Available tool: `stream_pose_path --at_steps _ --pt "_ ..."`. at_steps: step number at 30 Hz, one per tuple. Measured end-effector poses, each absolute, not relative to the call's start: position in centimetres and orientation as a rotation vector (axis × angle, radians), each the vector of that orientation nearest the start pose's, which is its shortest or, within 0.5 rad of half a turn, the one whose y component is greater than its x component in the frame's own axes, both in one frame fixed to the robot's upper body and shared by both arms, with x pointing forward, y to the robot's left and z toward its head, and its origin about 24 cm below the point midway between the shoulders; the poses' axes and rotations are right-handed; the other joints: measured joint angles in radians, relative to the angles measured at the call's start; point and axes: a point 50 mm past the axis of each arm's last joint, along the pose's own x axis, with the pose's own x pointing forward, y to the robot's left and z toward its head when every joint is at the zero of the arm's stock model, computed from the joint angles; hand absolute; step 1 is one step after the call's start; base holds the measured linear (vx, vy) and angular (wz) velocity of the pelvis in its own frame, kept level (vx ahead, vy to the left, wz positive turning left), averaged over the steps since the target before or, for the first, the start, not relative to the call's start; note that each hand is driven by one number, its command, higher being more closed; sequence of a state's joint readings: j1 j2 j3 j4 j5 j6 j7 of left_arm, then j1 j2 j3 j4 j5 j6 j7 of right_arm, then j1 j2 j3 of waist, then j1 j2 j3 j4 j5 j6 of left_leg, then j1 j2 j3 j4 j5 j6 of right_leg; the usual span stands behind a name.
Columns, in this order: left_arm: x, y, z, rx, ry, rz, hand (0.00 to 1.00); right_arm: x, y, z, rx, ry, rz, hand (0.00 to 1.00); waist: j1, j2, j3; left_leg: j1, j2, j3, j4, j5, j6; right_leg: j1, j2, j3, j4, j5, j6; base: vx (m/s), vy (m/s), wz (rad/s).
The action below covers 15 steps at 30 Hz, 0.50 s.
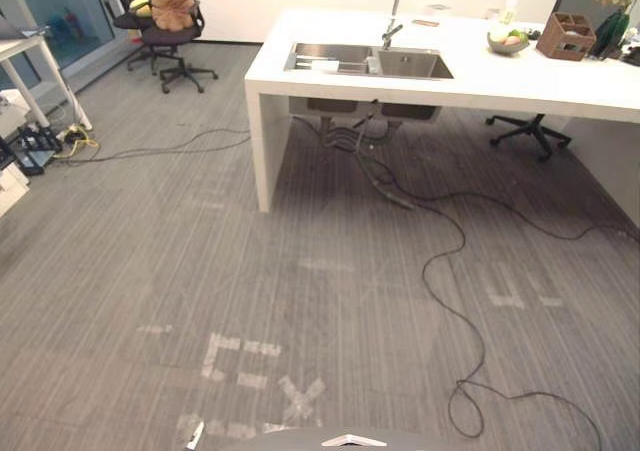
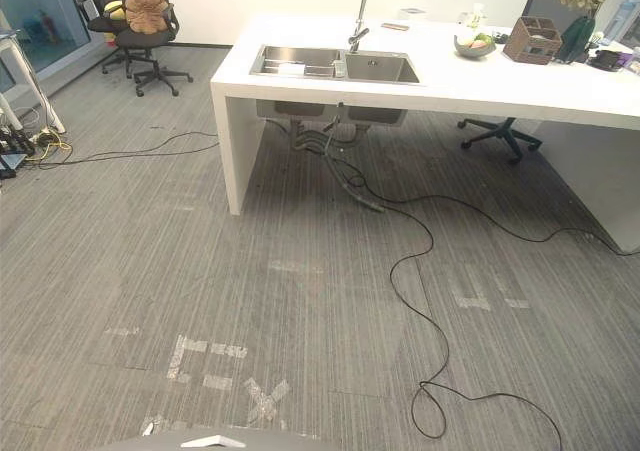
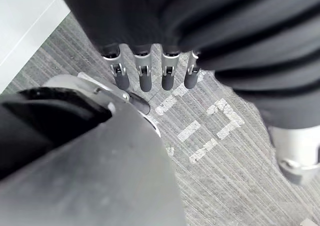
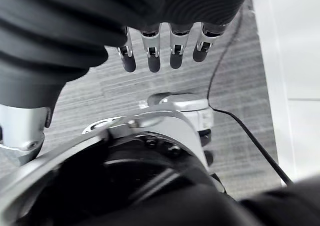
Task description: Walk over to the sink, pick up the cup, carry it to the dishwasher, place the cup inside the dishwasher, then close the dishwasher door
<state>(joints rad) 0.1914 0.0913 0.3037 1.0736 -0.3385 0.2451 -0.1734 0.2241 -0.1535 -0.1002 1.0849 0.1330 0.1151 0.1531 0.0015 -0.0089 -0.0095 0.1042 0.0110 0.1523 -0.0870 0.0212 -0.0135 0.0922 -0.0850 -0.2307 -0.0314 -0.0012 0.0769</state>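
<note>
A steel double sink with a tap is set into a white counter some way ahead across the grey carpet. I cannot make out a cup in or near the sink from here. My left hand hangs down beside me, fingers straight and holding nothing. My right hand hangs the same way over the carpet, its fingers relaxed and empty.
A black cable snakes over the carpet from under the sink. Office chairs stand at the far left and behind the counter. A bowl of fruit, a brown organiser and a plant sit on the counter. Tape marks lie on the floor.
</note>
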Motion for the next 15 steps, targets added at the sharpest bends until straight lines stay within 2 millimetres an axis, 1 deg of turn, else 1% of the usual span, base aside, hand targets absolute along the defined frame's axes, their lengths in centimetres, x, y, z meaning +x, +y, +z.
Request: stream_pose_path --at_steps 3,6,15 --pt "3.5 20.3 -17.2 -0.494 1.301 0.371 0.00 4.7 -21.5 -16.8 0.106 1.275 -0.097 0.00 0.000 0.002 0.001 -0.001 0.002 -0.002 0.000 0.005 0.001 0.001 0.004 -0.003 -0.012 0.009 -0.004 -0.07 -0.019 0.02" --pt "4.4 20.3 -17.1 -0.422 1.279 0.330 0.00 6.1 -21.4 -16.6 0.122 1.253 -0.080 0.00 -0.001 0.001 0.005 -0.001 0.000 -0.012 0.000 0.012 0.004 0.009 0.004 -0.009 -0.019 0.012 -0.007 -0.09 -0.016 0.08" --pt "4.6 20.4 -17.2 -0.343 1.265 0.309 0.00 5.8 -21.4 -16.8 0.236 1.286 -0.089 0.00 -0.011 -0.001 0.006 -0.014 -0.013 -0.019 -0.001 0.010 0.006 0.009 0.000 -0.009 -0.032 0.014 -0.008 -0.06 0.008 0.02"
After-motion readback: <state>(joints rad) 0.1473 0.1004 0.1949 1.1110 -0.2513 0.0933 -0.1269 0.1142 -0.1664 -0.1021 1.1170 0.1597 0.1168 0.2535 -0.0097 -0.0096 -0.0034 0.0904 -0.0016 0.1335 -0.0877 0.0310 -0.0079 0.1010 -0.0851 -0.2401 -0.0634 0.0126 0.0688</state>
